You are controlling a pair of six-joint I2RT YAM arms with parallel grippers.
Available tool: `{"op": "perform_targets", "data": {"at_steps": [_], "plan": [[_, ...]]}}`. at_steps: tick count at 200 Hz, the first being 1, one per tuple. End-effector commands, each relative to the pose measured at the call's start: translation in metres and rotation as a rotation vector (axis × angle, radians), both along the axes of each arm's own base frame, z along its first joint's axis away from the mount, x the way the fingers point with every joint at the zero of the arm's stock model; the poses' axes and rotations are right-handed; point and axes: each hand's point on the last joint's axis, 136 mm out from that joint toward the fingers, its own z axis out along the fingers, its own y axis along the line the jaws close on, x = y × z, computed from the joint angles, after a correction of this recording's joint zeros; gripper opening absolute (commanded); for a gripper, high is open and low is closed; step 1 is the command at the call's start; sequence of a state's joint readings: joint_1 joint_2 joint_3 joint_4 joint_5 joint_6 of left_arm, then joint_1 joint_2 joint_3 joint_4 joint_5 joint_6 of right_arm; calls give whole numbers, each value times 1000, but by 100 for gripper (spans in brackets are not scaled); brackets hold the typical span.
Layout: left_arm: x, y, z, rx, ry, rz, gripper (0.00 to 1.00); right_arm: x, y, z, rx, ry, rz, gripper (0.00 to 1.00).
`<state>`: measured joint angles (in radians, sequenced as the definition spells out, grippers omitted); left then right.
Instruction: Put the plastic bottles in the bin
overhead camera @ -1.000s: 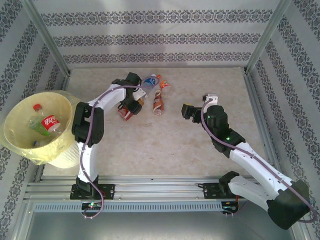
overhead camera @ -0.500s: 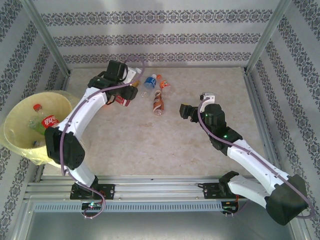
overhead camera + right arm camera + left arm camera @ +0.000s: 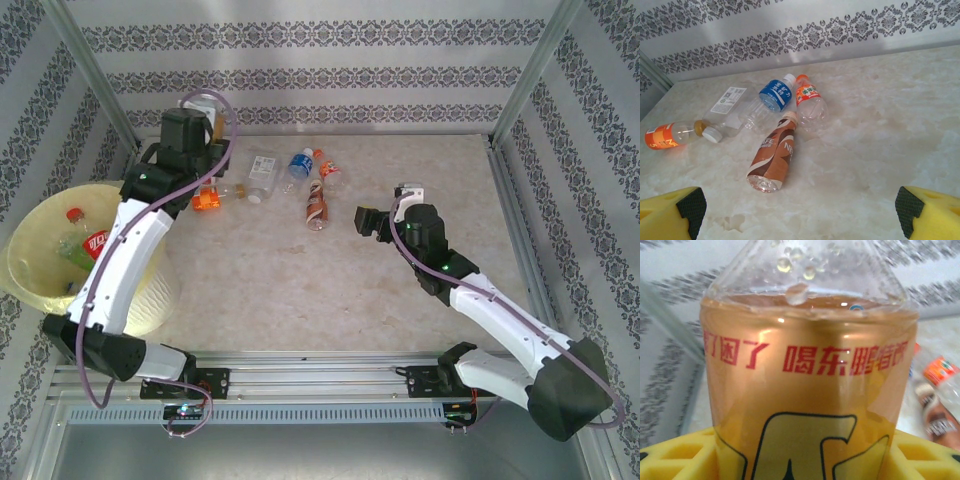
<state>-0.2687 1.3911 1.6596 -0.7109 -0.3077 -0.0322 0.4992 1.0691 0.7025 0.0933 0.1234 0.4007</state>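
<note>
Yellow fingers [image 3: 925, 455] around clear-shouldered amber bottle [image 3: 810, 390], red lettering, bubbles

Top: overhead, above table [image 3: 330, 290]. Right wrist: low, facing bottle cluster [image 3: 776, 95] (top shares it). Left wrist: close-up, probably wallward.

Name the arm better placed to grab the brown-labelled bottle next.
Right. The right gripper is open, empty and faces the brown-labelled bottle across bare table. The left gripper is shut on a yellow-labelled bottle, raised at the far left, nearer the bin.
</note>
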Motion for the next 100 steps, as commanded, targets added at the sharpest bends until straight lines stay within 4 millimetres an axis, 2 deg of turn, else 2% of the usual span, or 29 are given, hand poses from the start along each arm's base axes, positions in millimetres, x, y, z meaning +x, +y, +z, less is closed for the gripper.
{"op": "perform_targets", "data": {"at_steps": [1, 42, 71, 100], "plan": [[-23, 47, 30, 64, -68, 219, 61, 9, 4, 22, 58, -42, 3, 98], [-51, 76, 55, 126, -127, 337, 61, 12, 10, 22, 70, -32, 21, 98], [-86, 123, 75, 211, -153, 575, 63, 15, 13, 21, 76, -29, 26, 98], [-113, 164, 68, 211, -104, 729, 61, 19, 19, 20, 82, -26, 45, 98]]}}
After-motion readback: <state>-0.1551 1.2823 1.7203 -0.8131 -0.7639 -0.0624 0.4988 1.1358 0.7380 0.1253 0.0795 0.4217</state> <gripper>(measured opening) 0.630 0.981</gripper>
